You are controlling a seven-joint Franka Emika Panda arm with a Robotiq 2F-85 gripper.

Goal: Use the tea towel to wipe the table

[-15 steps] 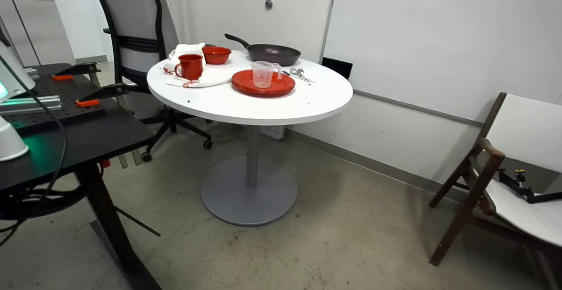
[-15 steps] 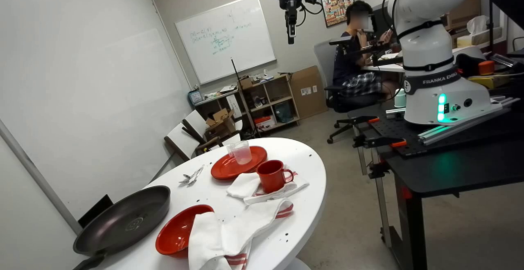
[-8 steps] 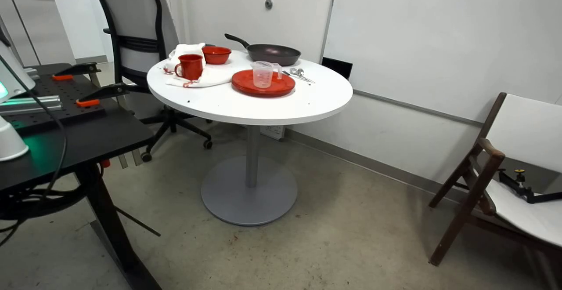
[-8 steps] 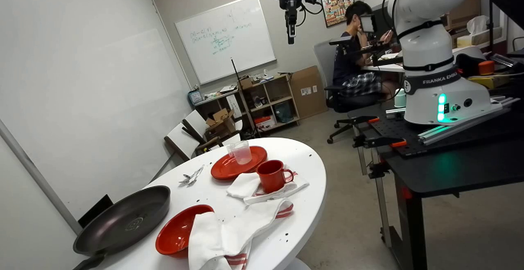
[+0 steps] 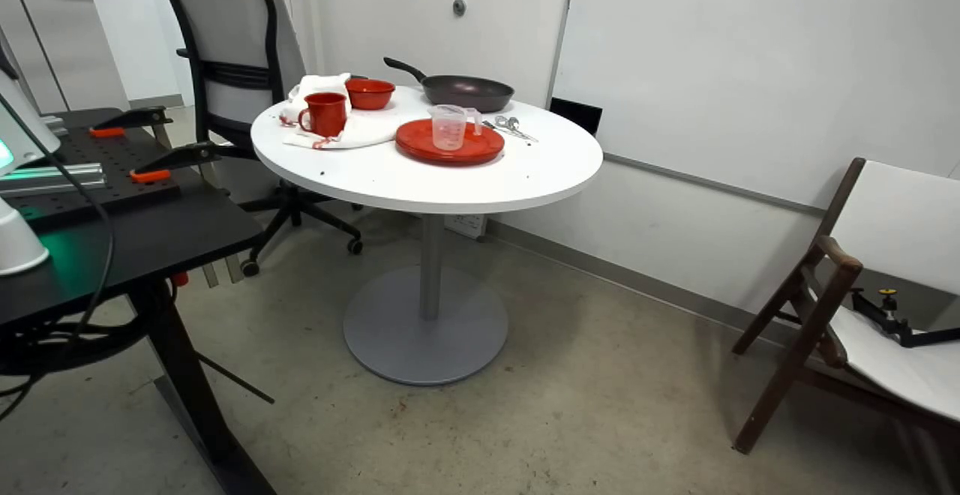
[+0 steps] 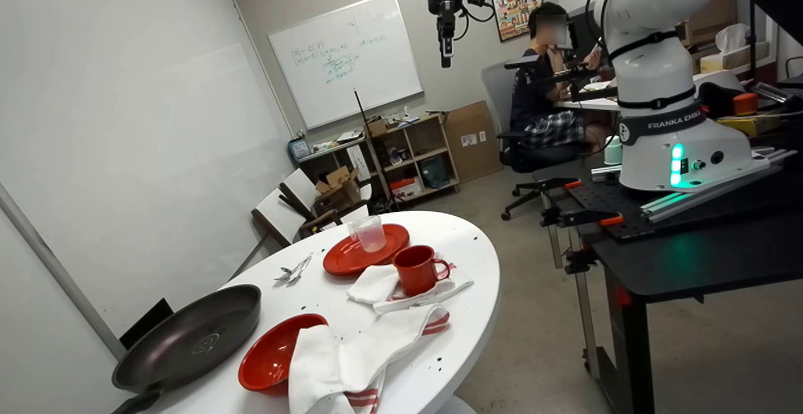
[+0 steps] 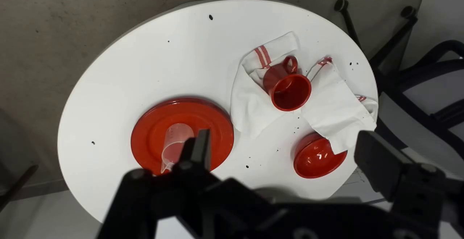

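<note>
Wrist view: under red mug (image 7: 280, 76), pinned tea towel (image 7: 250, 105) | with hand (image 7: 283, 148) spread wide, gripping nothing, well above round white bench (image 7: 116, 87) | below and rightward, by edge nearest office chair (image 5: 236, 75), over rim of red bowl (image 7: 319, 163), draped tea towel (image 7: 333, 108), likely target | long axis seemingly square to finger line | white, red-striped, rumpled

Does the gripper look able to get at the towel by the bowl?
Probably yes: the gripper hangs open, and nothing rests on that towel; the mug nearby stands on the other towel.
</note>
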